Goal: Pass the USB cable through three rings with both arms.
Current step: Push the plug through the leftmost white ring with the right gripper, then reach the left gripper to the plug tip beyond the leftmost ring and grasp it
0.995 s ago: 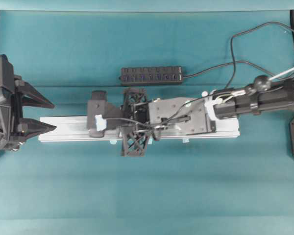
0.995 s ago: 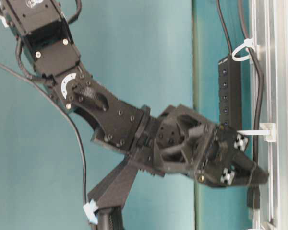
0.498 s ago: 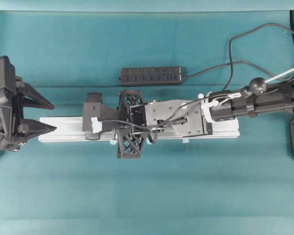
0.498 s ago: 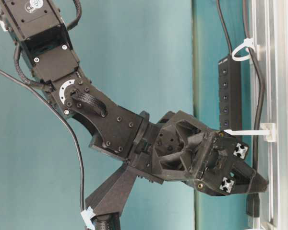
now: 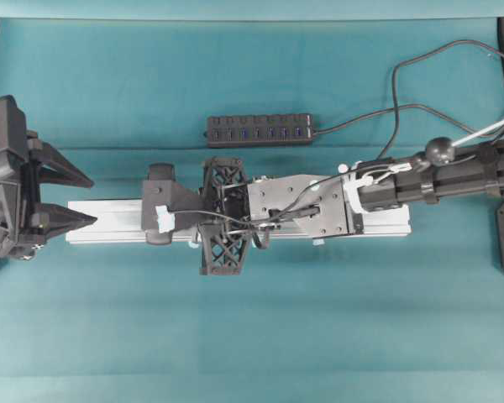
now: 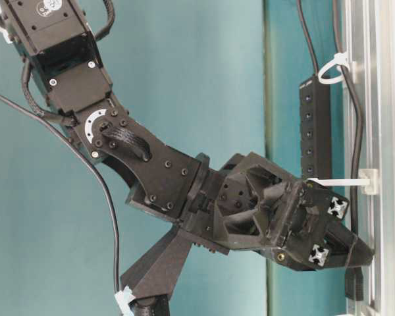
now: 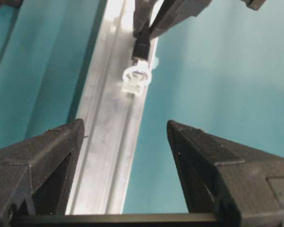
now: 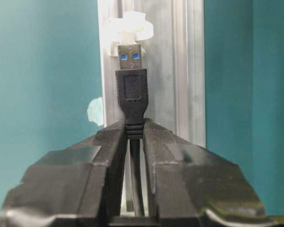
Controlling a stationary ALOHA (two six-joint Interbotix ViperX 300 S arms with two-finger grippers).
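In the right wrist view my right gripper is shut on the rear of the black plug of the USB cable. The plug's metal tip points at a whitish ring on the aluminium rail, just short of it. From the left wrist view that ring stands upright with the plug right behind it. My left gripper is open at the rail's near end, apart from both. At table level the cord runs along the rail through two more rings to the right gripper.
A black USB hub with blue ports lies behind the rail, its lead trailing to the right. Small pale blue tape tabs sit on the rail's front edge. The right arm lies lengthwise over the rail. Teal cloth covers the table.
The right arm has slid left along the rail, carrying the plug closer to the last ring. My left gripper has stayed still and open.
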